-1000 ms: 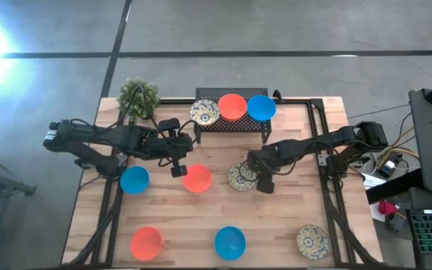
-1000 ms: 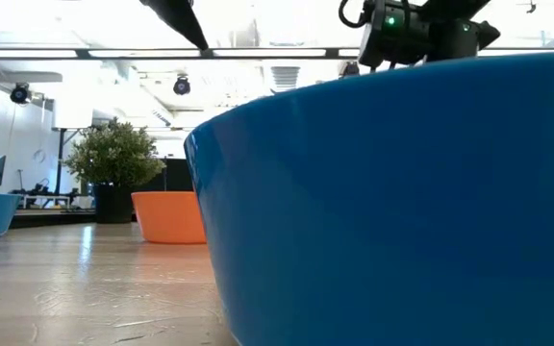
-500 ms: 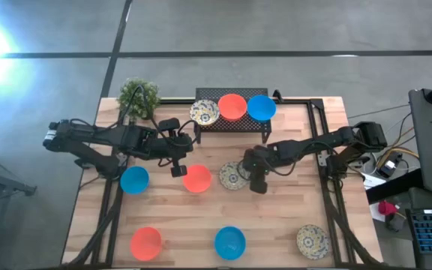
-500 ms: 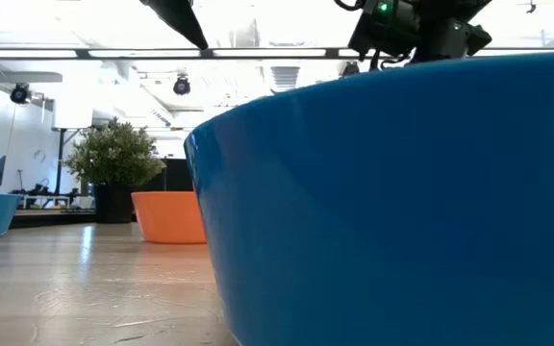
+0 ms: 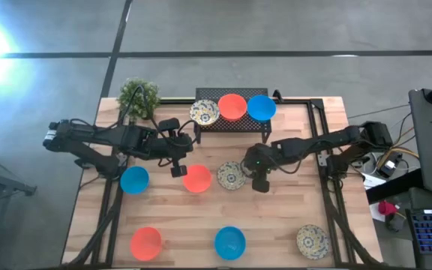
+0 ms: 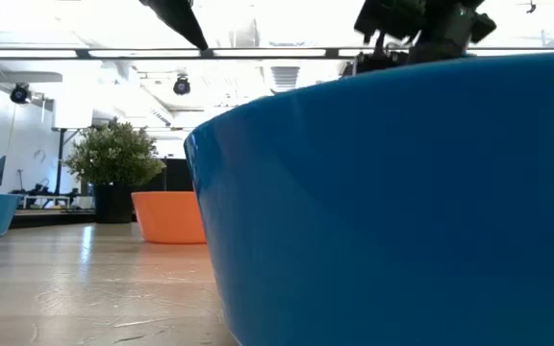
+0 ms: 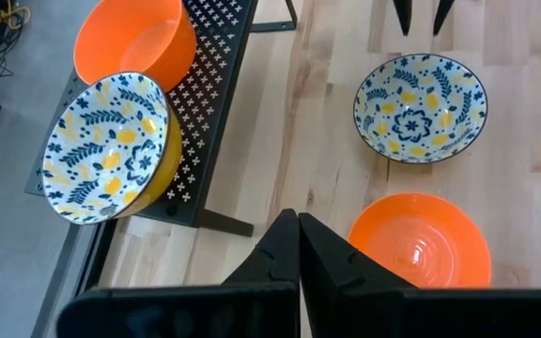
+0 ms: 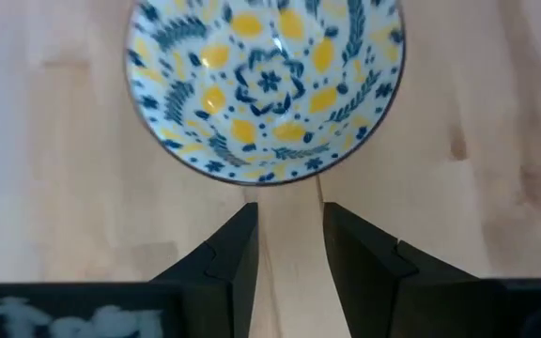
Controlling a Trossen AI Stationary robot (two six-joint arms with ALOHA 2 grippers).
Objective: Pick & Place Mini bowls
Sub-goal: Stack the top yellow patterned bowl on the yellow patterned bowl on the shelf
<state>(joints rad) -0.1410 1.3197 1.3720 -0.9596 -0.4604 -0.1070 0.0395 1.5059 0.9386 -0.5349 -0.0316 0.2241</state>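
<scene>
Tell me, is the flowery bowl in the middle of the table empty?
Empty. The patterned bowl sits upright on the table, its whole painted inside showing, nothing in it. The right tool is open beside its rim.

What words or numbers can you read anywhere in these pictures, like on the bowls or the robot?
None. The patterned bowl shows only flowers and leaves, no letters.
The pale smudge on the right gripper mount is too blurred to read.

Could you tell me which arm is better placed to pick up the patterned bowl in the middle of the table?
The right: its end effector is open and lined up beside the patterned bowl. The left end effector is shut, nearer the orange bowl.
</scene>
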